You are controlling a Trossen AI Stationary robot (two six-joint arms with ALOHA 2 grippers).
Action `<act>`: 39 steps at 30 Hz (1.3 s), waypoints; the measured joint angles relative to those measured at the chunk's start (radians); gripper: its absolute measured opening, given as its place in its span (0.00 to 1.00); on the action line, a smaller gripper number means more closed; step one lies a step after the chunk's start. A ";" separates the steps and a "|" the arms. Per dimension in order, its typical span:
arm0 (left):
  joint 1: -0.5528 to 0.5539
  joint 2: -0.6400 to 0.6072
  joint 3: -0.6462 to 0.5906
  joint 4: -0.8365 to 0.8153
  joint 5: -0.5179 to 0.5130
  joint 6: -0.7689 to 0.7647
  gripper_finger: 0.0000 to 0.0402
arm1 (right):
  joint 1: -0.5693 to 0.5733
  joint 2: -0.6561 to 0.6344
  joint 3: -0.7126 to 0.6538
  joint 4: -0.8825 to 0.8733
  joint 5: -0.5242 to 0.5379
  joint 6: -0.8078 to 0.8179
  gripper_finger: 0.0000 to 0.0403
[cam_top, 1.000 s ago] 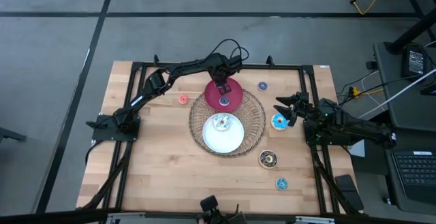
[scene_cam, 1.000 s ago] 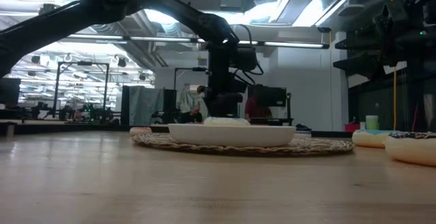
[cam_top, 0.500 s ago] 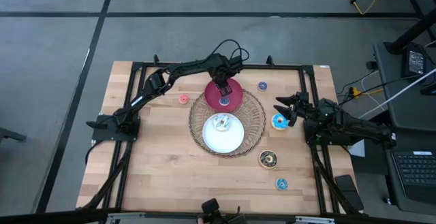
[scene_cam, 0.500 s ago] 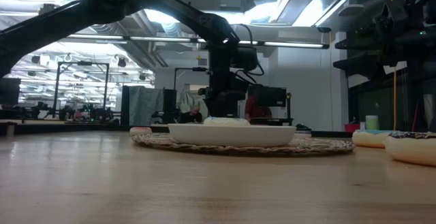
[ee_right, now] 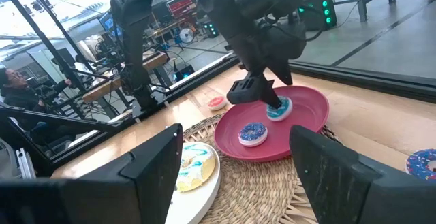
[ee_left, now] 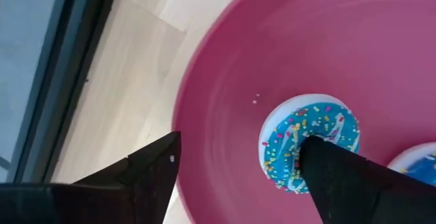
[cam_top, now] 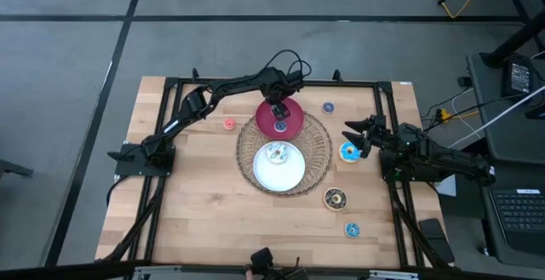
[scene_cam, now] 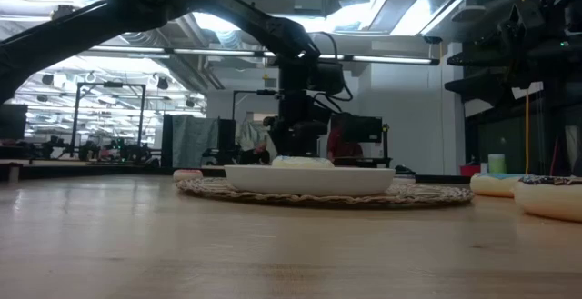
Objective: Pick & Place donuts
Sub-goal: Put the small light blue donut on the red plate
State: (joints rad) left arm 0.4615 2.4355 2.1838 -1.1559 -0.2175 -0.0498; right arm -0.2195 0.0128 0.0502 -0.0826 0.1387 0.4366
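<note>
I'm keeping the wicker tray (cam_top: 317, 162) at the table's middle because it is carrying both plates. The white plate (cam_top: 279, 169) is sitting nearer me, the red plate (cam_top: 278, 118) behind it, taking donuts. My left gripper (cam_top: 277, 108) is spread over the red plate, one finger resting in the hole of a blue donut (ee_left: 310, 142), apparently letting it go. My right gripper (cam_top: 357, 136) is waiting open beside another blue donut (cam_top: 348, 152). I'm seeing no readable writing.
</note>
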 joint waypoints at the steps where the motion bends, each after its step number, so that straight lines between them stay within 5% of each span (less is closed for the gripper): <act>1: -0.001 0.000 0.000 -0.002 -0.001 0.000 0.70 | 0.000 0.000 0.000 0.000 0.000 0.000 0.67; 12: 0.000 0.000 0.000 -0.023 -0.043 -0.001 0.65 | 0.000 0.000 0.000 0.000 0.000 0.000 0.67; 20: 0.003 -0.006 0.001 0.059 0.113 -0.103 0.65 | 0.000 0.000 0.000 0.000 0.000 0.000 0.67; 28: 0.000 -0.014 0.001 -0.070 -0.199 -0.011 0.65 | 0.000 0.000 0.000 0.000 0.000 0.000 0.67; 39: 0.019 -0.014 0.001 -0.062 -0.066 0.018 0.65 | 0.000 0.000 0.000 0.000 0.000 0.000 0.67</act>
State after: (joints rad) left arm 0.4805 2.4214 2.1848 -1.2176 -0.2830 -0.0315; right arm -0.2194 0.0128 0.0502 -0.0826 0.1387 0.4366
